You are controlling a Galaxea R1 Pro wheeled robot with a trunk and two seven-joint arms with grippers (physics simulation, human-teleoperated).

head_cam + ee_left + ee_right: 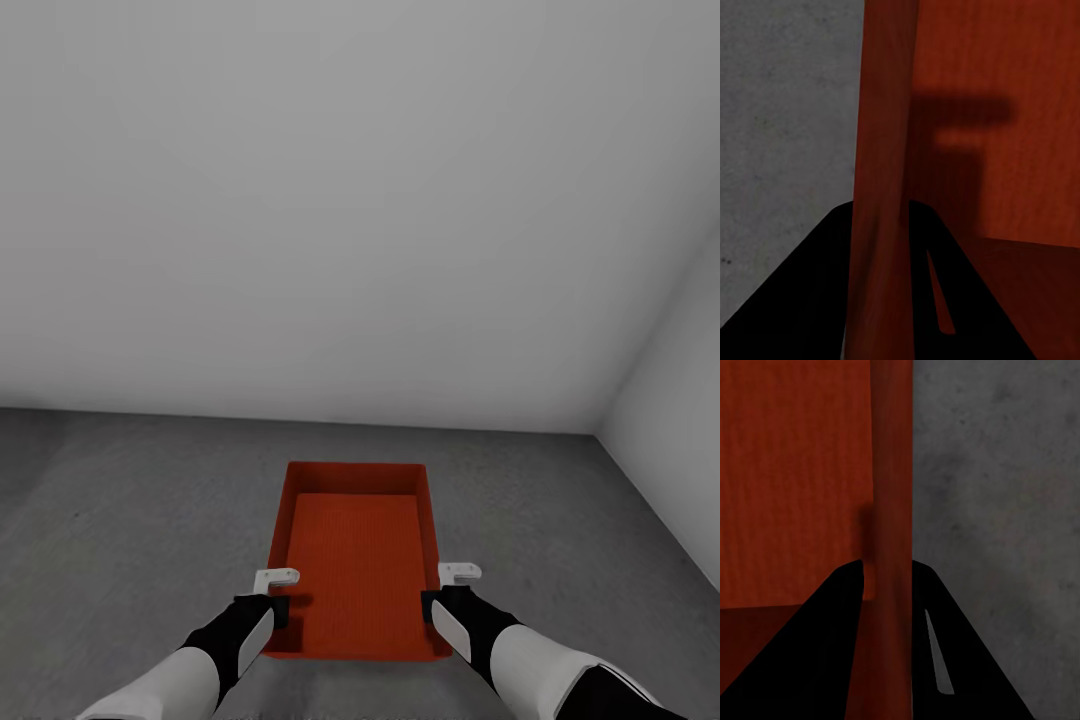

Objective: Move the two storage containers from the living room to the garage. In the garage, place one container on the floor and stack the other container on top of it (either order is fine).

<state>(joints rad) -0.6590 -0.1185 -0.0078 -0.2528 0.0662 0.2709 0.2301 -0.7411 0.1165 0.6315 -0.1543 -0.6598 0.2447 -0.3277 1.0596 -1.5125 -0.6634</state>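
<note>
Container (355, 560), one orange-red open bin, is sitting low over the dark grey floor (120, 520) of the garage, a short way out from the pale grey wall (360, 200) and near the corner on the right. Whether its base is touching the concrete or hanging just above it cannot be told from the pictures. It is lying lengthwise away from the robot, empty, with its rim level.

Both arms are reaching down to its near end. The left gripper (276, 596) is pinching the left long wall, and in the left wrist view the two dark fingers (810, 300) are sitting either side of that thin wall (881, 187), narrow and holding it. The right gripper (445, 592) is doing the same on the right long wall; the right wrist view is showing its fingers (967, 660) straddling the rim (892, 510), with concrete (1005, 472) on the outer side.

The step in hand looks like carrying this bin over the garage floor, held up between both grippers. The next move probably calls for keeping both pairs of fingers shut on the bin and carrying it on, farther from the pale grey wall.
</note>
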